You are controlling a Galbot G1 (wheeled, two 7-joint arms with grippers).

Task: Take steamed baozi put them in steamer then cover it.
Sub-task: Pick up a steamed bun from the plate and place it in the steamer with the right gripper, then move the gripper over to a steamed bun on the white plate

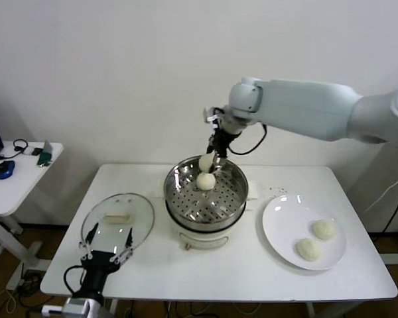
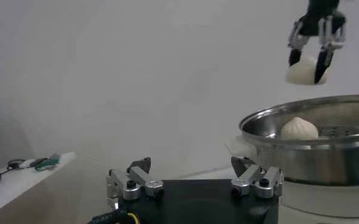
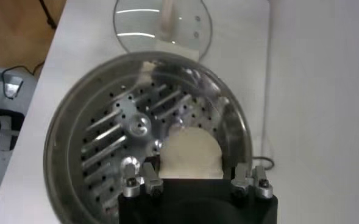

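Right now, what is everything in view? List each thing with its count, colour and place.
Steamed dough buns: four, off-white; one in the right gripper above the steamer, one on the steamer floor, two on the plate.
Stainless-steel steamer: one, shiny, on a white base, table centre.
Glass cover: one, clear with white handle, flat on the table to the steamer's left.
Round plate: one, white, to the steamer's right.
Table: one, white.
Side table: one, white, far left, holding small items.
Right gripper: shut on a bun over the steamer.
Left gripper: open, near the cover's front edge.
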